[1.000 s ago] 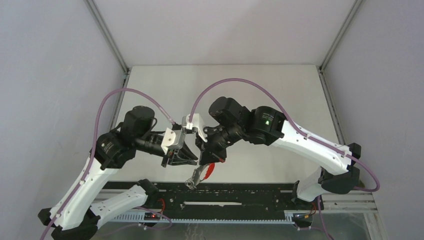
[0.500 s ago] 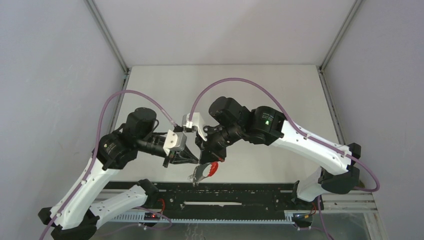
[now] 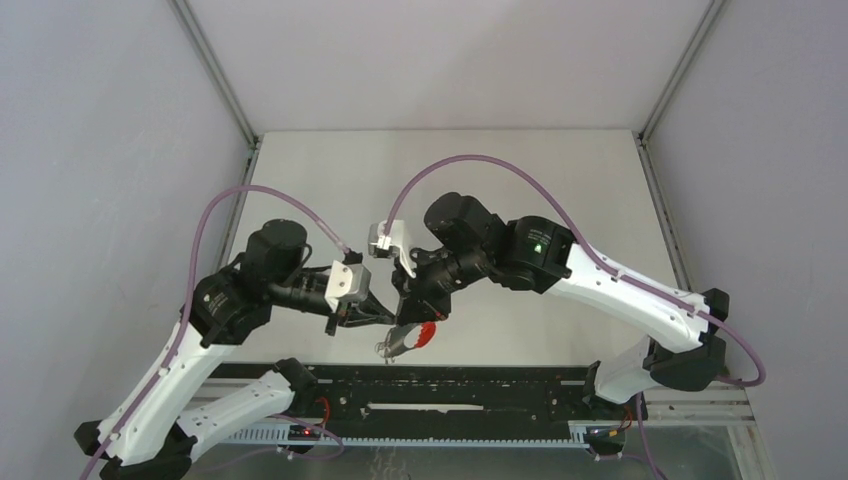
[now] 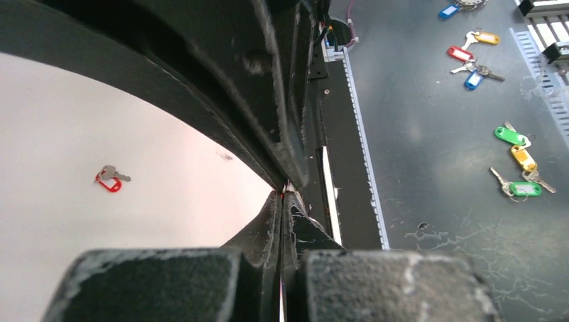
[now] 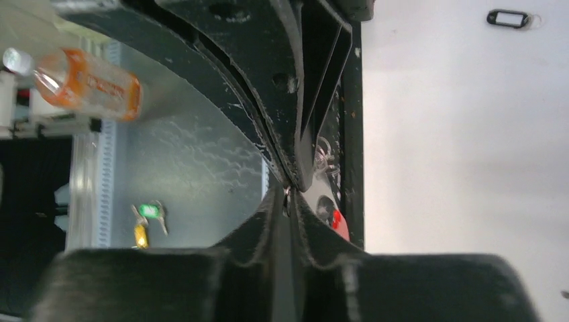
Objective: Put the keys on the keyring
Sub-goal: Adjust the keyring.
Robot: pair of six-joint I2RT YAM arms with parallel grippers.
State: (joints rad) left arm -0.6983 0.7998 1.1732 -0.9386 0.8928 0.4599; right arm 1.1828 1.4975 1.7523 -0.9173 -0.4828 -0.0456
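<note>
Keyring (image 3: 387, 349) too tiny for detail, keys (image 3: 395, 343) a silvery blur, red strap (image 3: 425, 334) partly behind the right gripper (image 3: 410, 322).

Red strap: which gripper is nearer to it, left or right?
Right. The right gripper sits just above the red strap; the left gripper is off to its left, nearer the keys.

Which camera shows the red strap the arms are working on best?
Top external: the red strap shows most, a curved piece where the two arms meet, silvery keys beside it. Right wrist catches only a red sliver, the rest hidden. Left wrist shows at most a tiny red speck.
</note>
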